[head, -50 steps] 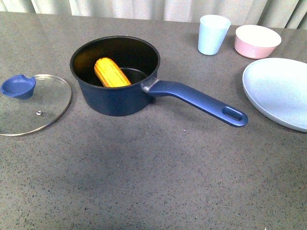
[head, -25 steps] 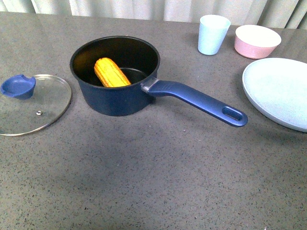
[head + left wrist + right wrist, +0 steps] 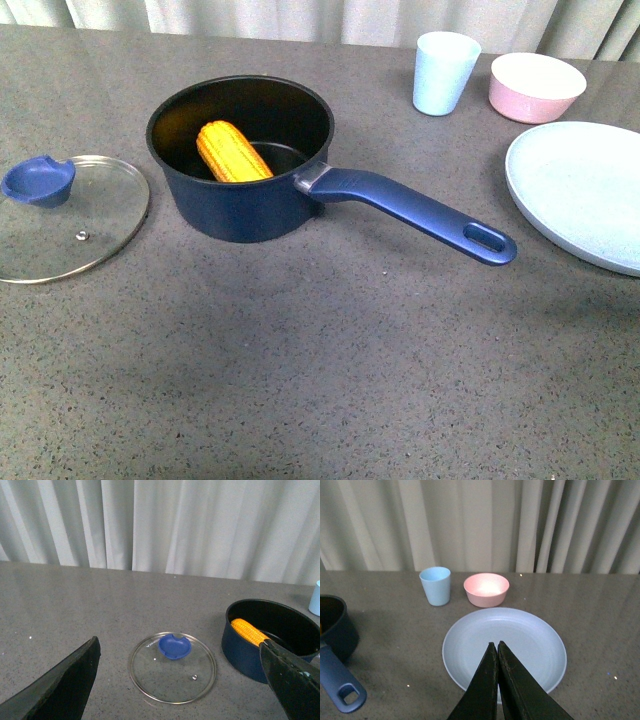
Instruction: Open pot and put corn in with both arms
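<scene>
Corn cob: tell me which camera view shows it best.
The front view. There the corn lies inside the open pot, seen along nearly its whole length with kernel rows visible. The left wrist view shows only part of it, smaller and partly cut off by the left claw's finger. The right wrist view shows at most a sliver at the pot's edge.

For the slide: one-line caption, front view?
Corn lies in the open pot; glass lid rests on the table beside it.

The left gripper (image 3: pixel 180 680) holds its jaws spread wide apart; the right gripper (image 3: pixel 497 652) has its fingertips pressed together, empty.
</scene>
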